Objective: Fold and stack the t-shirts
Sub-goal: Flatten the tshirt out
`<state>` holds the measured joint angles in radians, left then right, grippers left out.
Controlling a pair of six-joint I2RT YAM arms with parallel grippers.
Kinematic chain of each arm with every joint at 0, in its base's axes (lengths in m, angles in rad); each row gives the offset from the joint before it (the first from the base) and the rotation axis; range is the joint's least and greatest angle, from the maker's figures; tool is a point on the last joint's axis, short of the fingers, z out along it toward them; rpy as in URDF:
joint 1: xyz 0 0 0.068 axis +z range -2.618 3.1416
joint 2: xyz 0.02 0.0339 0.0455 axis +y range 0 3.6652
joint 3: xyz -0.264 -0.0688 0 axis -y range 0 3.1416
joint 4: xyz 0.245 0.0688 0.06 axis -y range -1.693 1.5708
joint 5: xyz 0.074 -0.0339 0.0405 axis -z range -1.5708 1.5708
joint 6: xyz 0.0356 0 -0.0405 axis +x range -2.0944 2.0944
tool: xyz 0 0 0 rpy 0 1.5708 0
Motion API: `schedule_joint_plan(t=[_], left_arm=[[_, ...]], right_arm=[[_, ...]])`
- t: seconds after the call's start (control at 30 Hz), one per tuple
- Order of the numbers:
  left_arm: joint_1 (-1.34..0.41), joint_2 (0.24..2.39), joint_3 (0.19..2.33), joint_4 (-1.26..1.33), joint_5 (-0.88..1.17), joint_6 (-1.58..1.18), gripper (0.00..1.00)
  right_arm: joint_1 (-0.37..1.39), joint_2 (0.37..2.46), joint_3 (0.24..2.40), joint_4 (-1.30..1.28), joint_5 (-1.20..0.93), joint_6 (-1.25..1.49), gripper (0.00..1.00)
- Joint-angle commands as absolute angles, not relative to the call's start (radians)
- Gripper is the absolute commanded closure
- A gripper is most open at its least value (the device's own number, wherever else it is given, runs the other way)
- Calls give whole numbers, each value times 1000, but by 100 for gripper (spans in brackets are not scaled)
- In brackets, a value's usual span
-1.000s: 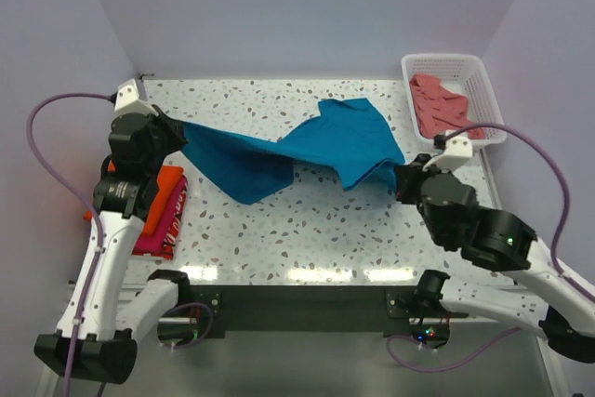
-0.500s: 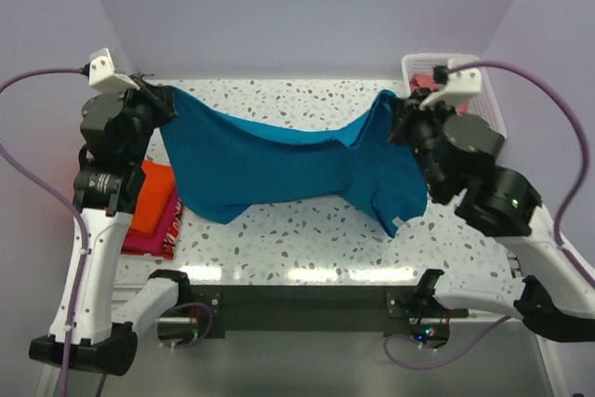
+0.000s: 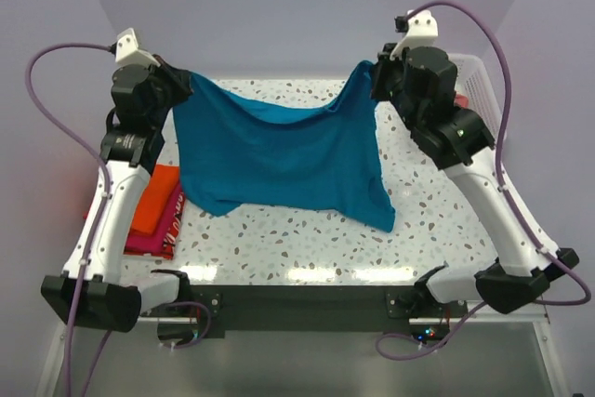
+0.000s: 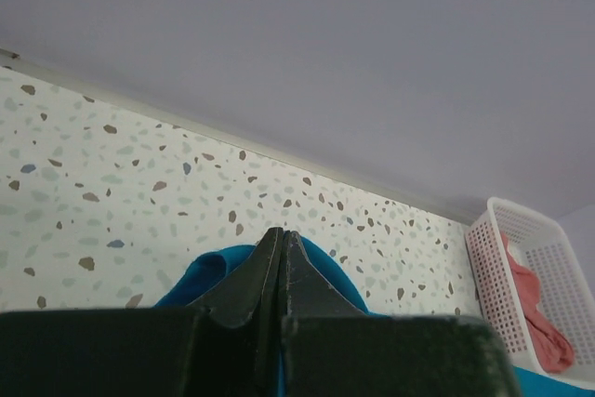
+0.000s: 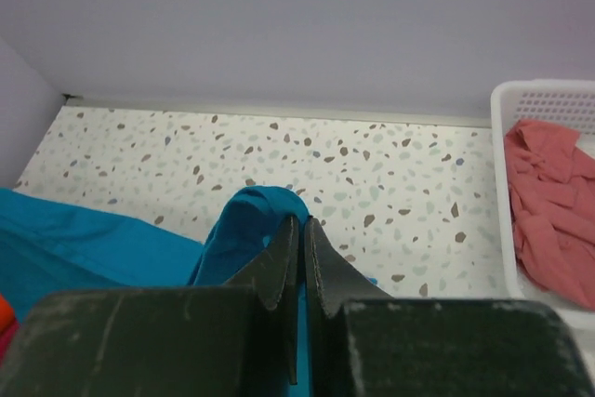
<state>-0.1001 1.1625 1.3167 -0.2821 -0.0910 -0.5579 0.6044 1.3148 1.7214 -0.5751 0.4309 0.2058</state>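
Speckled tabletop (image 3: 307, 230), lilac walls. Teal-blue t-shirt (image 3: 279, 155): hung spread between left pincer (image 3: 183, 81) and right pincer (image 3: 371, 76), both clamped shut on its top corners; unfolded, upper centre. Orange t-shirt (image 3: 153, 197) on magenta-red t-shirt (image 3: 158, 234): folded, stacked, lower left. Salmon-pink t-shirt (image 5: 548, 202): crumpled in white lattice basket (image 5: 521, 99), right edge, not yet folded. Open room: bare tabletop at centre and lower right; stack just beside hanging cloth's left edge.
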Motion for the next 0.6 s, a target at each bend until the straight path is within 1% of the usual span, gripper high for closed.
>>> schedule_joint_plan(t=[0.0,0.03,0.07,0.1,0.13,0.17,0.2,0.23,0.27,0.3,0.37,0.4,0.47,0.5,0.57], left_arm=[[-94,1285,1362,-89,-84,-604,100],[-94,1317,1368,-16,-75,-606,100],[-94,1400,1382,35,-68,-606,100],[-94,1445,1437,58,-66,-604,100],[-91,1544,1477,90,-58,-601,100],[-89,1595,1527,100,-43,-598,100],[-81,1647,1660,94,-28,-591,100],[-77,1739,1733,54,-12,-591,100],[-72,1779,1803,40,-5,-594,100],[-65,1810,1918,40,20,-598,100],[-61,1883,2018,38,49,-598,100],[-60,1902,2110,29,58,-592,100],[-57,1950,2189,25,67,-581,100],[-51,1957,2239,17,72,-578,100],[-41,1956,2252,24,78,-578,100]], right_arm=[[484,1414,1793,-458,247,219,100],[425,1471,1810,-440,220,224,100],[399,1511,1865,-427,178,235,100],[344,1549,1897,-399,157,244,100],[321,1628,1931,-385,128,256,100],[299,1664,2012,-373,83,280,100],[279,1701,2063,-371,69,290,100],[259,1780,2119,-380,64,294,100],[253,1813,2238,-405,63,296,100],[247,1848,2297,-414,61,295,100],[244,1909,2437,-426,67,278,100],[241,1919,2469,-423,74,272,100],[235,1911,2493,-404,84,258,100],[230,1899,2478,-365,89,253,100],[226,1859,2397,-327,97,242,100]])
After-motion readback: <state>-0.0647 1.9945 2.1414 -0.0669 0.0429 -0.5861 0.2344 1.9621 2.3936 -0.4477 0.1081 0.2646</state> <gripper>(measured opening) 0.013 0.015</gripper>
